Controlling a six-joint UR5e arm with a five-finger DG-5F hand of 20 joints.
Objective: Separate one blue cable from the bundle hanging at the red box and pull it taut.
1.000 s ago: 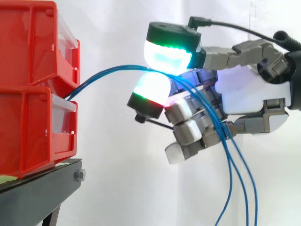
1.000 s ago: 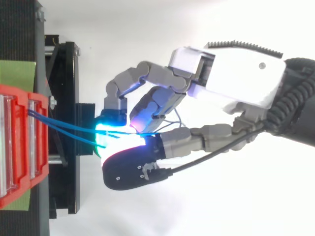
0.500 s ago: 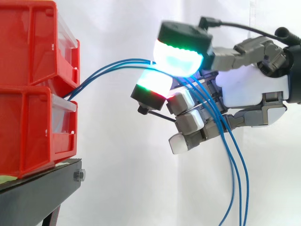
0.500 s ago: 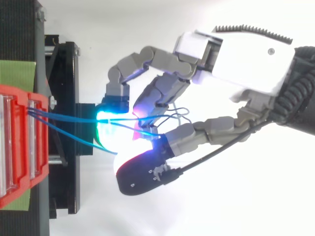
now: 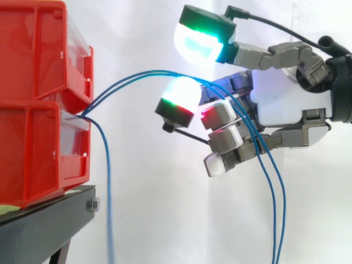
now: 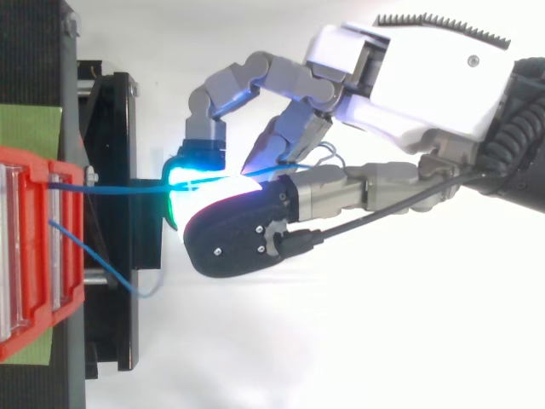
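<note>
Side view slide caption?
Two thin blue cables drape over the robot hand; a third blue cable hangs loose at the red plastic bins.

Two red bins (image 5: 33, 110) sit stacked at the left on a black stand (image 5: 38, 225), with a white curtain behind. From the gap between them two blue cables (image 5: 159, 72) arc up and to the right, lie over one of the fingers (image 5: 179, 99) of the hand (image 5: 286, 104), then cross in front of its lower fingers and hang down. The thumb's glowing pad stands well above that finger, with a gap between them. A third blue cable (image 5: 106, 181) drops straight down just beside the lower bin's front, apart from the hand.
</note>
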